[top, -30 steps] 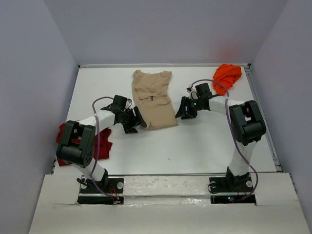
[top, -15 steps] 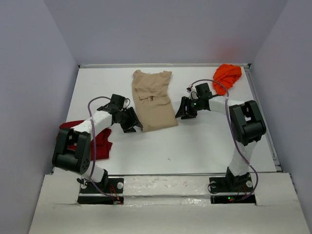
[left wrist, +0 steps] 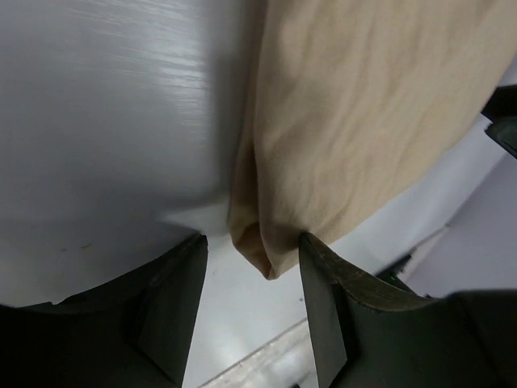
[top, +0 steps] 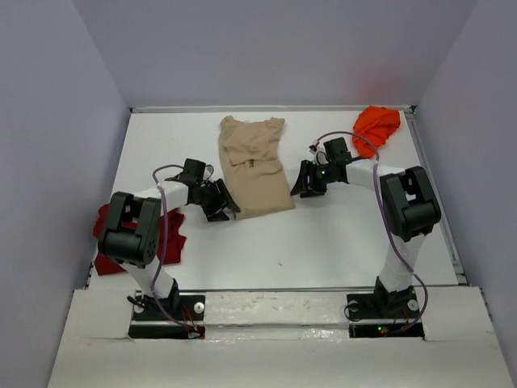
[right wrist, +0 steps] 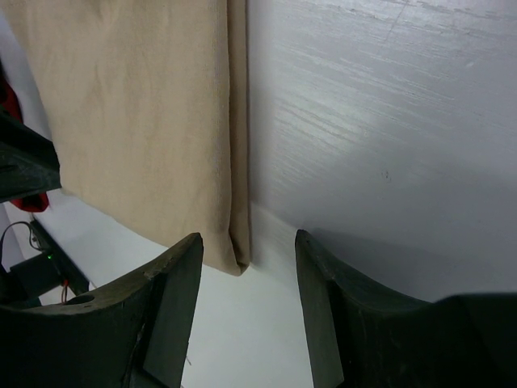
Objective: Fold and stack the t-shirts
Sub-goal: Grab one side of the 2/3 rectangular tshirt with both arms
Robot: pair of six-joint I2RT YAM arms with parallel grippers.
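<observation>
The tan t-shirt [top: 254, 166] lies folded into a long strip in the middle of the table. My left gripper [top: 226, 202] is at its near left corner, jaws open. In the left wrist view that corner [left wrist: 271, 242] sits between the fingers [left wrist: 174, 299], close against the right one, unclamped. My right gripper [top: 297, 184] is at the near right corner, also open. There the shirt's edge [right wrist: 234, 250] lies between the fingers [right wrist: 174, 299], nearer the left one. The dark red t-shirt [top: 170, 234] lies crumpled at the left, partly behind my left arm. The orange t-shirt [top: 376, 125] is bunched at the back right.
White table [top: 323, 242] with grey walls on three sides and a raised rim [top: 436, 194] along the right edge. The arm bases stand at the near edge. Cables loop over both arms.
My left arm's elbow has swung inward and toward the back, and its gripper has shifted slightly at the tan shirt's corner. Its jaws narrowed. The right arm has not moved.
</observation>
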